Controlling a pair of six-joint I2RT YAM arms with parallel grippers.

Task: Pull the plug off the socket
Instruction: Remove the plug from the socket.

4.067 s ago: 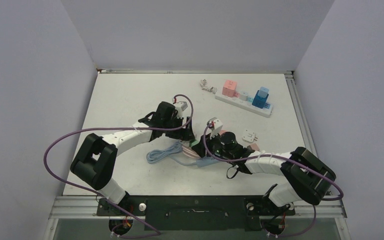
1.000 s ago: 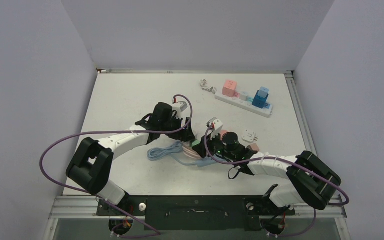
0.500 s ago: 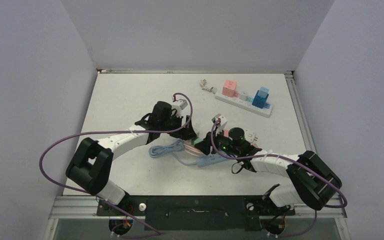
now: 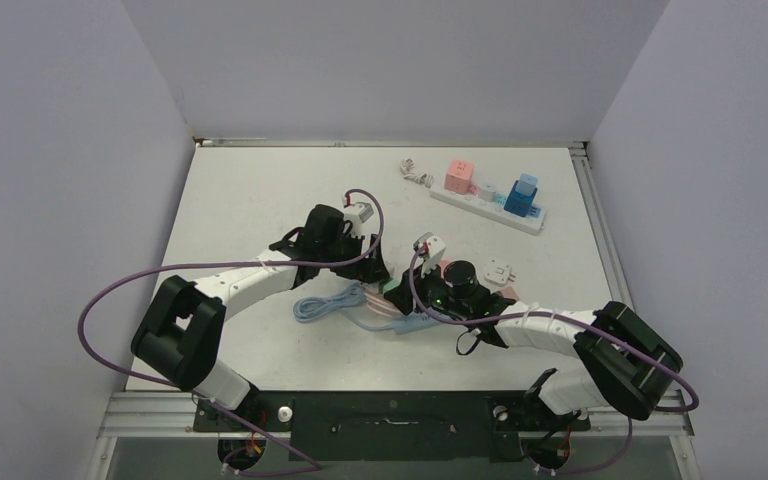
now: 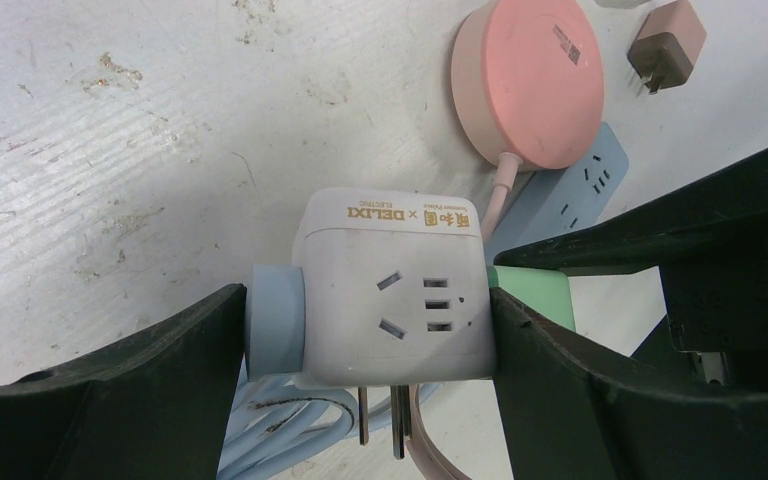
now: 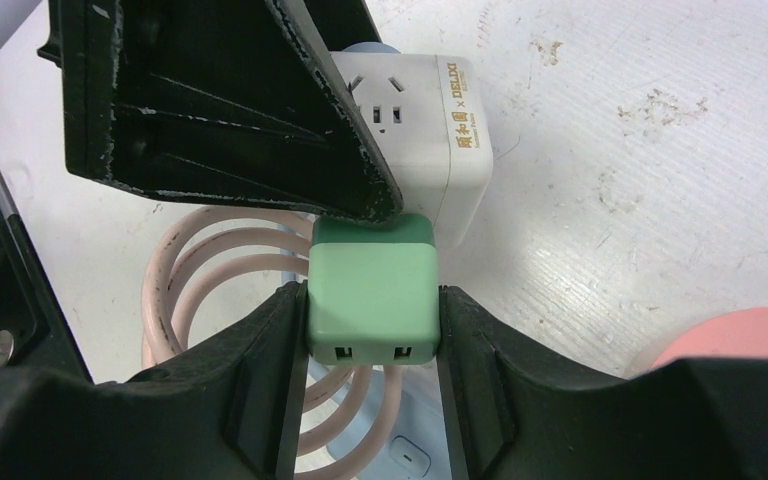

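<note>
The white tabletop [image 4: 260,190] is scuffed and stained around its middle. At the far right lies a long white power strip [image 4: 538,224] carrying pink and blue blocks, with a small coiled white cord [image 4: 416,172] just off its left end. Nearer the middle lie a round pink disc [image 5: 527,75], a small brown adapter [image 5: 666,45], a white adapter [image 4: 501,272], a pale-blue power strip [image 5: 585,180], a bundled pale-blue cable [image 4: 322,303] and pink cable loops [image 6: 152,300].
</note>
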